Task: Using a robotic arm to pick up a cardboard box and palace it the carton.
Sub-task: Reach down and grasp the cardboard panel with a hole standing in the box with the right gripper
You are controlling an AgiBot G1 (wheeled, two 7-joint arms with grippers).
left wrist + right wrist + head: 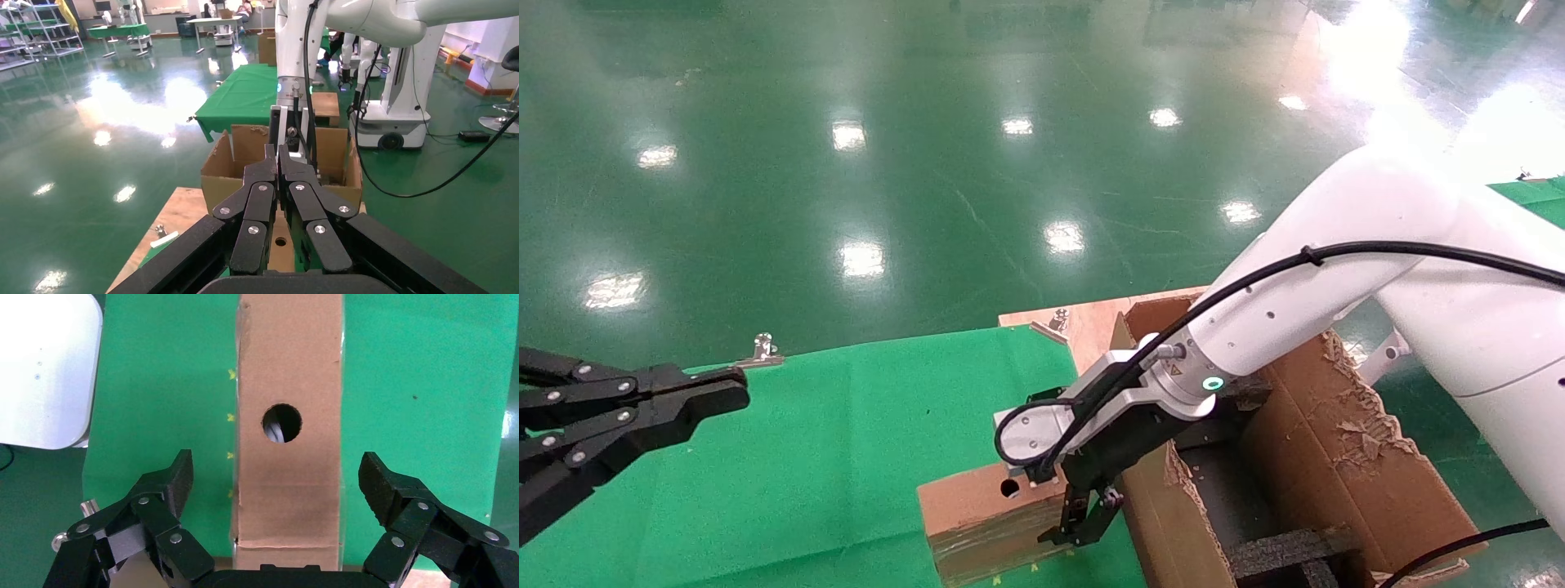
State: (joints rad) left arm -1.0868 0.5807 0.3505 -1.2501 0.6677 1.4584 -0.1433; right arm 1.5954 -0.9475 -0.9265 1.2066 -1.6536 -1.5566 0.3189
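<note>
The robotic arm (1336,269), the robot's right one, reaches down over the near right part of the green-covered surface (846,441), its green ring light glowing at the wrist. Its right gripper (276,478) hangs directly over the cardboard box (989,514), fingers (168,490) spread wide apart with one on each side of the box and not touching it. From the wrist camera the box runs straight between the two fingers, with the round hole (282,423) in its top face plainly showing and something pale visible inside it.

The cardboard box lies flat on the green cloth close to the surface's near edge, its long taped side facing the robot and its right end just beside the carton (1336,457). The carton stands open at the surface's right edge, its flaps ragged and torn, with black foam inserts (1287,551) down inside.

The left gripper (641,416) is parked off at the left edge of the surface, well apart from the box, its fingers pressed together. A metal clip (762,349) holds the cloth at the far edge
</note>
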